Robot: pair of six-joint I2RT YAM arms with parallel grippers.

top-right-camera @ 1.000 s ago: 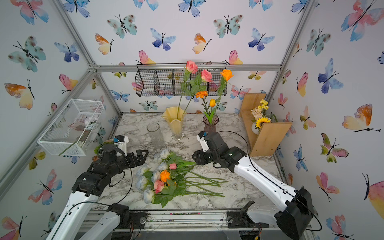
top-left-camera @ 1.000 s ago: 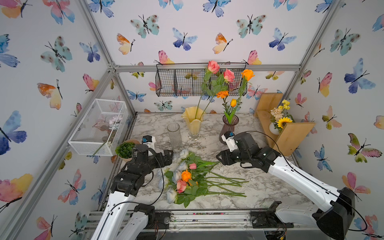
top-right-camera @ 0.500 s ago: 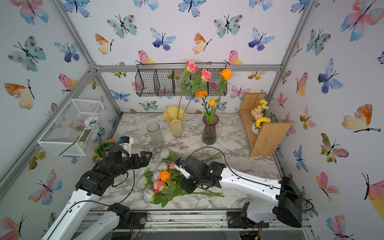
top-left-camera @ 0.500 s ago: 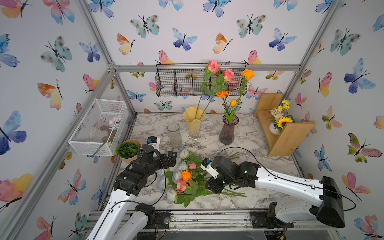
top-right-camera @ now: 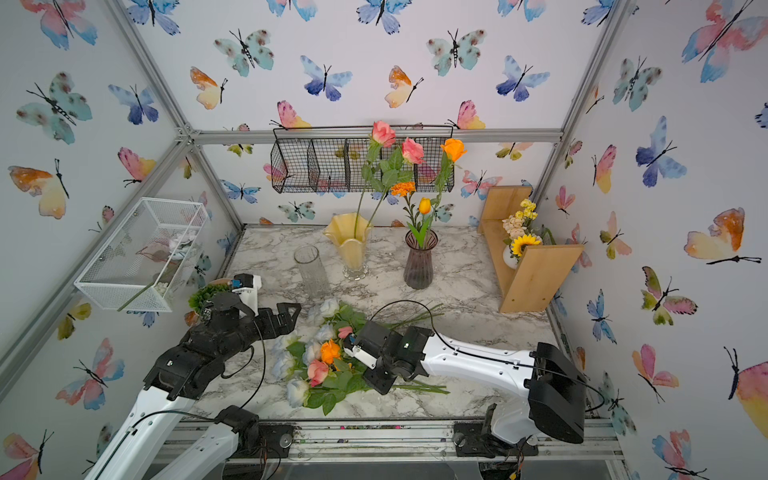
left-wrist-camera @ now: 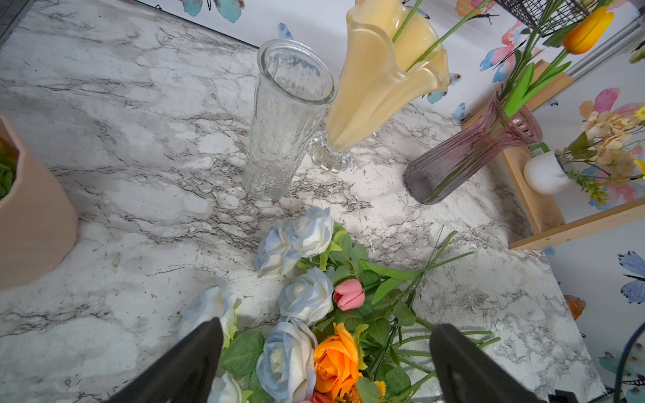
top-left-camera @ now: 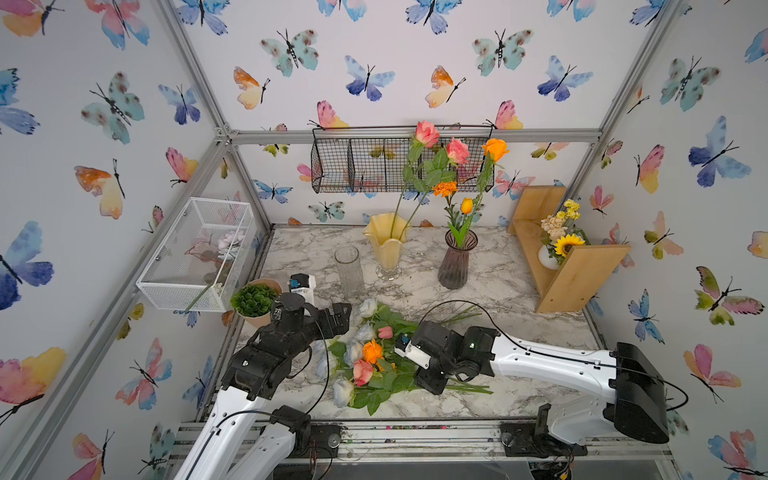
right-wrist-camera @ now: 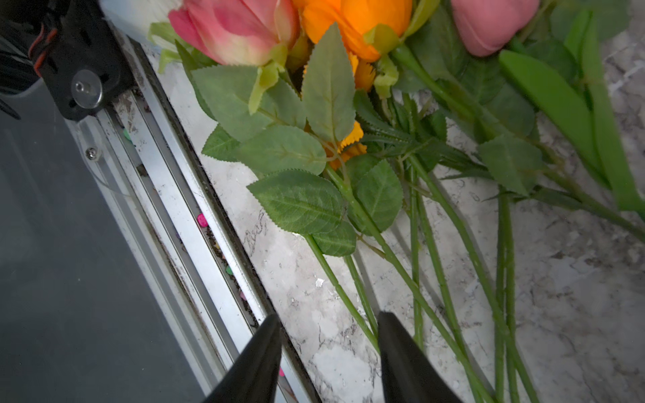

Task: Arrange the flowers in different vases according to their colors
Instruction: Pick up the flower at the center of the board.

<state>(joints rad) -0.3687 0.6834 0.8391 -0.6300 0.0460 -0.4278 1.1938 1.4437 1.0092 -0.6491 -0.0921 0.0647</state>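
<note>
Several flowers (top-left-camera: 374,361) are lying in a loose heap on the near middle of the table (top-left-camera: 519,299). Their blooms are pointing toward the left arm and their stems are trailing toward the right one. Among the leaves I am seeing pale blue-white roses (left-wrist-camera: 307,296), a pink bud (left-wrist-camera: 350,295), an orange bloom (left-wrist-camera: 335,359) and a pink bloom (top-left-camera: 363,371).

Behind the heap, three vases are standing in a row. The clear vase (top-left-camera: 349,270) is sitting empty, nearest the heap. The yellow vase (top-left-camera: 386,245) just beside it is holding two pink roses (top-left-camera: 427,133) on tall stems. The purple vase (top-left-camera: 457,262), further right, is carrying an orange rose (top-left-camera: 495,148), a marigold (top-left-camera: 444,188) and an orange tulip (top-left-camera: 466,205).

The left claw (left-wrist-camera: 326,328) is hovering over the bloom end of the heap with its jaws spread wide, gripping nothing. The right claw (right-wrist-camera: 328,317) is reaching down over the stems near the table's front edge. Its jaws are standing partly apart, with bare marble showing between them. One stem is running up against the inner side of a finger (right-wrist-camera: 401,356), yet I am not seeing any stem pinched.

Further out, a tan pot (top-left-camera: 255,299) with a green plant is standing at the table's left edge beside the left arm. A white basket (top-left-camera: 195,253) is hanging on the left wall and a black basket (top-left-camera: 361,166) on the back wall. A wooden shelf (top-left-camera: 573,270) on the right is holding a small white vase (top-left-camera: 545,257) with a sunflower bunch.
</note>
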